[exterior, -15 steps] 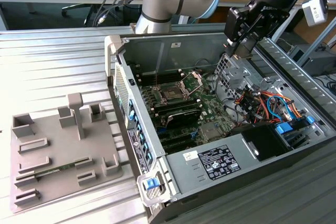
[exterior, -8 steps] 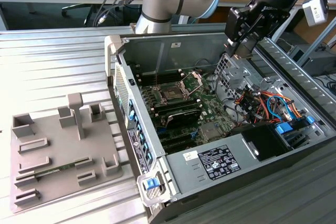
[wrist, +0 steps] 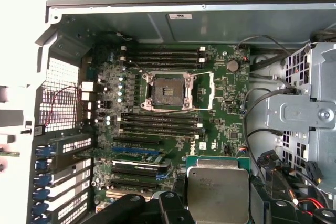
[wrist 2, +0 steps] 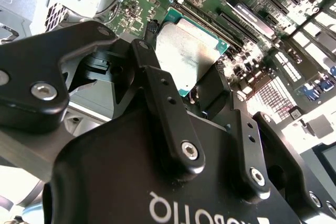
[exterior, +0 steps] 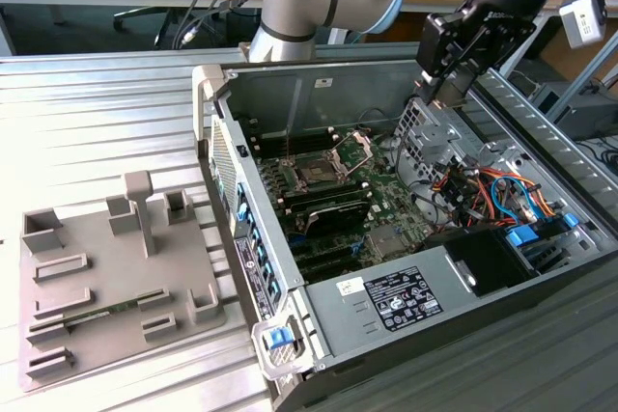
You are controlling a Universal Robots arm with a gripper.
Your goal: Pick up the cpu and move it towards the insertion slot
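Jaws pinch cpu (wrist 2: 190, 56) by opposite edges — gripper (exterior: 446, 79) hangs over open computer case (exterior: 319, 325) on slatted surface (exterior: 97, 123). Grey tray (exterior: 97, 287) lies outside case, at exterior view's left. Insertion slot (wrist: 169, 91) sits open on green motherboard (wrist: 223, 103) — cpu held apart from it, above board.

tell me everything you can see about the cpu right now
The cpu is a small flat square chip with a pale silvery metal top and a thin green edge around it. It is held in the hand, whose black fingers clamp it from opposite sides. It hangs in the air above the green motherboard inside the open computer case, short of the insertion slot, whose dark centre sits uncovered. In both wrist views its metal top faces the camera.
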